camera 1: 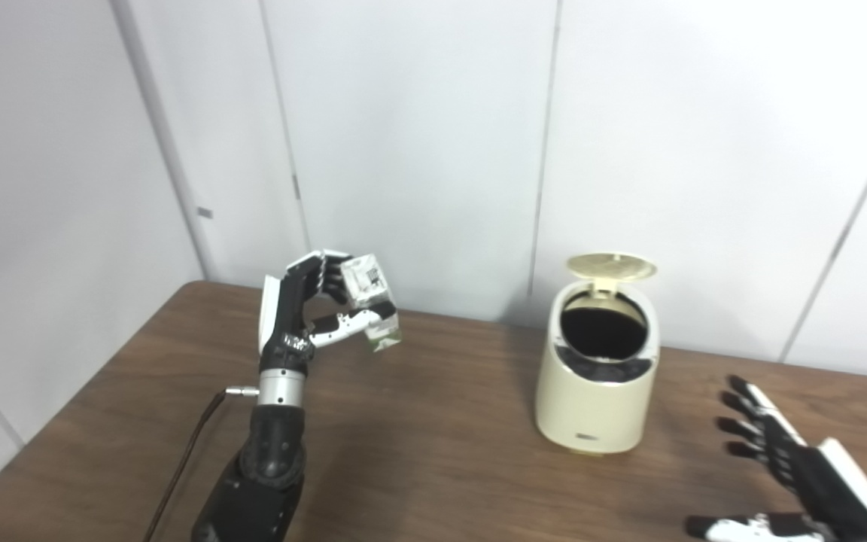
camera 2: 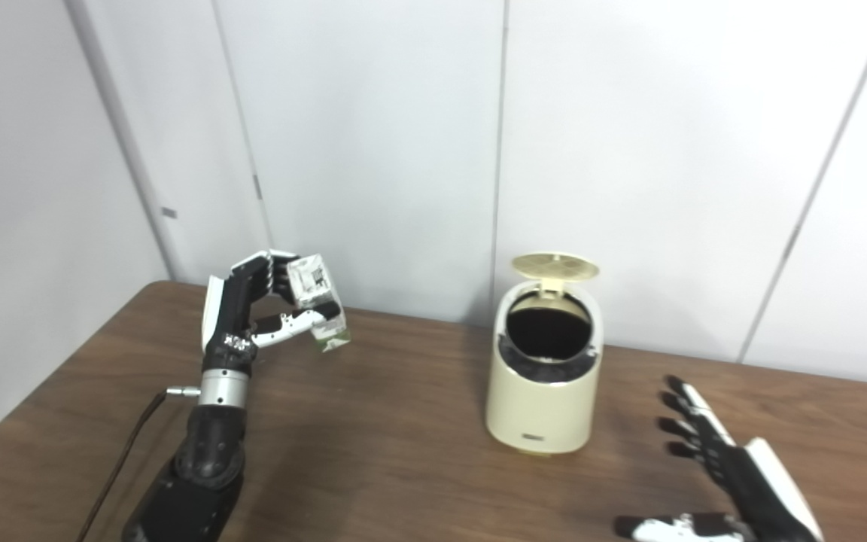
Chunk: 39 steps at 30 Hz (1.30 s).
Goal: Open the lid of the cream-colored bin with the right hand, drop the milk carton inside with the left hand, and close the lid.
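Note:
The cream-colored bin (camera 1: 597, 391) stands on the wooden table (camera 1: 418, 452), right of centre. Its round lid (camera 1: 611, 266) is flipped up at the back and the dark opening (camera 1: 603, 331) shows. My left hand (camera 1: 305, 309) is shut on the small white and green milk carton (camera 1: 373, 309) and holds it raised above the table, well to the left of the bin. My right hand (camera 1: 787, 474) is open and empty, fingers spread, low at the right of the bin and apart from it.
White wall panels (camera 1: 418, 135) stand close behind the table's far edge. A thin cable (camera 1: 185, 459) runs along my left forearm. Bare tabletop lies between the carton and the bin.

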Tool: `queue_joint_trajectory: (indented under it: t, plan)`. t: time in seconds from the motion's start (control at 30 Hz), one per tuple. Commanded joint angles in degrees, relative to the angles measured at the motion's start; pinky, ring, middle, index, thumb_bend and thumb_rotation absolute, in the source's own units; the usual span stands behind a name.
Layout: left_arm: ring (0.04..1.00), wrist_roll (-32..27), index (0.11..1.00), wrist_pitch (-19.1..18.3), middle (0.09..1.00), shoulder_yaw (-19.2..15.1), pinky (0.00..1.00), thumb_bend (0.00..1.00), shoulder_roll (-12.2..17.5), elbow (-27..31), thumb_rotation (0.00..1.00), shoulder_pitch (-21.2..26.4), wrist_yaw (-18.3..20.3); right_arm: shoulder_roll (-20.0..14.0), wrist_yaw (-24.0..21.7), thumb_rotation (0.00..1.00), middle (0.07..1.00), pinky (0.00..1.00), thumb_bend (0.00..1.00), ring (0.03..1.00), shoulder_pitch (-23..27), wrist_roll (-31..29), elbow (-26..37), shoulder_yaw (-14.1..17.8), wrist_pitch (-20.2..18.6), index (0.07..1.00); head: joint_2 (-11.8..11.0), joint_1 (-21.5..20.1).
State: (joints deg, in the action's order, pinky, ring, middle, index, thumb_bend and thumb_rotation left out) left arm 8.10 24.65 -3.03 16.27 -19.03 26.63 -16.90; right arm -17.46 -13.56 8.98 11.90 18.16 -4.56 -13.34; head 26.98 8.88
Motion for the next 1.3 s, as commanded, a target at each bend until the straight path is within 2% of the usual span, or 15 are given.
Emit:
queue_joint_trajectory:
  t: [0.0,0.23,0.37,0.47,0.63,0.87,1.13,1.27]
  plan:
    - [0.434,0.09,0.514,0.88,0.494,0.15,0.4,0.5,0.02,4.77,0.0,3.2,1.61,-0.22,1.22,0.1,0.941,0.77,0.76,0.875,1.9,0.58,0.03,0.23,3.1,0.968,-0.06,-0.45]
    - [0.439,1.12,0.51,-2.57,0.493,1.85,0.41,0.5,-4.48,12.55,0.0,5.49,5.89,0.15,1.8,0.14,0.938,0.74,0.75,0.861,2.4,2.21,-2.7,-0.28,5.62,0.961,-0.42,-3.16]
    - [0.436,0.0,0.513,-2.03,0.494,2.89,0.4,0.5,-6.93,13.72,0.0,6.9,8.15,0.56,2.0,0.17,0.937,0.72,0.75,0.857,2.61,2.78,-3.53,-0.24,5.56,0.962,-0.58,-4.56]
    - [0.438,-0.2,0.512,-1.57,0.492,3.48,0.4,0.5,-8.81,13.6,0.0,8.01,9.14,0.87,2.27,0.17,0.941,0.69,0.75,0.851,3.0,2.79,-4.75,-0.21,6.56,0.964,-0.89,-5.84]
    - [0.441,-0.69,0.509,-1.18,0.489,4.33,0.4,0.5,-11.7,13.24,0.0,9.7,10.82,1.04,2.34,0.19,0.948,0.66,0.75,0.833,3.42,3.8,-5.52,-0.25,6.13,0.97,-1.19,-7.1]
    - [0.439,-1.12,0.512,0.9,0.491,5.15,0.4,0.5,-14.81,11.67,0.0,11.45,11.79,1.27,2.54,0.22,0.951,0.74,0.76,0.87,3.52,4.61,-5.54,-0.11,5.03,0.972,-1.48,-8.17]
    - [0.437,-1.8,0.515,2.05,0.491,6.26,0.4,0.5,-17.87,9.03,0.0,12.56,12.63,1.77,3.01,0.25,0.951,0.73,0.76,0.867,3.38,5.22,-5.0,-0.33,4.03,0.971,-1.54,-10.06]
    - [0.439,-1.98,0.512,2.17,0.49,6.93,0.4,0.5,-18.53,7.56,0.0,13.05,12.81,1.97,3.11,0.24,0.952,0.76,0.76,0.872,3.11,5.76,-4.14,-0.46,3.11,0.971,-1.37,-10.48]
